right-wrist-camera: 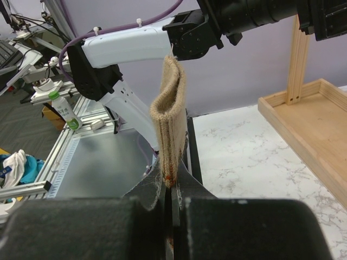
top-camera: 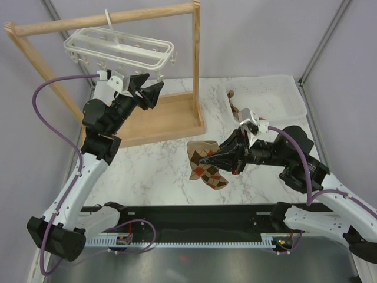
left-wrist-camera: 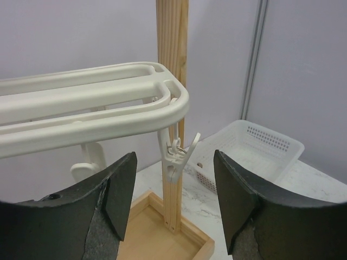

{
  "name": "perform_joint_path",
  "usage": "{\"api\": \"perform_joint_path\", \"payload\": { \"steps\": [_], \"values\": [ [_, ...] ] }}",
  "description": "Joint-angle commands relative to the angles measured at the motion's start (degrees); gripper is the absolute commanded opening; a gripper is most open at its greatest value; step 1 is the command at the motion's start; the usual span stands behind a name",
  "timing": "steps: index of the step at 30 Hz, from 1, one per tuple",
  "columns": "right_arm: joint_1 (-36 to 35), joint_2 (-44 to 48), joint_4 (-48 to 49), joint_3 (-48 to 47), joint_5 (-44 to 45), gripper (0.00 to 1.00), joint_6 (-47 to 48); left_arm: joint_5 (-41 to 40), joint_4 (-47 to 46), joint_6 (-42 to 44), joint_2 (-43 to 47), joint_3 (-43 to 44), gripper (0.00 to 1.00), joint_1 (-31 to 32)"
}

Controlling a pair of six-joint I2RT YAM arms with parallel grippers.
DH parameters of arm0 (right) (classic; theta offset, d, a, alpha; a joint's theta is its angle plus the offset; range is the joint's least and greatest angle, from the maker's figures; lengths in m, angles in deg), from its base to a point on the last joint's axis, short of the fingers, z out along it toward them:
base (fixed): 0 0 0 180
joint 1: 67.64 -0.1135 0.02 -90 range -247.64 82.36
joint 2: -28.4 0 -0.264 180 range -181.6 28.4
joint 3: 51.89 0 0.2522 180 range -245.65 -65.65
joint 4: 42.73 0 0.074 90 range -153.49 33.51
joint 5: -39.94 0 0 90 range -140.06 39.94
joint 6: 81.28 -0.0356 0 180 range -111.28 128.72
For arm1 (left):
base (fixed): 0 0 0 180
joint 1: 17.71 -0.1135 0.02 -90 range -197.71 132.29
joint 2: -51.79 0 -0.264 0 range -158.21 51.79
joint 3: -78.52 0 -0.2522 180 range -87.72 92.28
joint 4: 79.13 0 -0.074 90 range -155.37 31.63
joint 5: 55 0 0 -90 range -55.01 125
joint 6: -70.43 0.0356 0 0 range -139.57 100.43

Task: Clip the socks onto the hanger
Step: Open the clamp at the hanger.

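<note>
The white hanger (top-camera: pixel 118 47) hangs by its hook from the wooden rack's top bar. My left gripper (top-camera: pixel 147 89) is raised just below the hanger's right end, open with nothing in it. In the left wrist view the hanger frame (left-wrist-camera: pixel 108 114) runs across the top. One white clip (left-wrist-camera: pixel 176 154) dangles ahead of my left gripper (left-wrist-camera: pixel 173 195), apart from both fingers. My right gripper (top-camera: pixel 227 154) is shut on an argyle sock (top-camera: pixel 203 165) over the table's middle. In the right wrist view that sock (right-wrist-camera: pixel 171 124) stands folded between the shut jaws of my right gripper (right-wrist-camera: pixel 172 189).
The wooden rack (top-camera: pixel 196 65) has a tray base (top-camera: pixel 168 118) at the back left. A white perforated basket (top-camera: pixel 271 97) sits at the back right, with a brown piece of fabric (top-camera: pixel 233 100) at its left end. Grey walls close in both sides.
</note>
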Motion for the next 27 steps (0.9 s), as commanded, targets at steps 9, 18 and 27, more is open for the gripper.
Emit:
{"api": "perform_joint_path", "payload": {
  "steps": [9, 18, 27],
  "values": [
    [0.2, 1.6, 2.3, -1.9, -0.9, 0.00, 0.7, -2.1, -7.6, 1.6, -1.7, 0.1, 0.67, 1.1],
    [0.2, 1.4, 2.1, -2.5, -1.2, 0.00, 0.7, -4.0, -10.2, 3.6, -4.5, 0.4, 0.66, 3.6],
    [0.2, 1.7, 1.5, -2.5, -0.9, 0.00, 1.4, -5.9, -14.2, 3.2, -6.3, 0.8, 0.49, 3.7]
  ]
}}
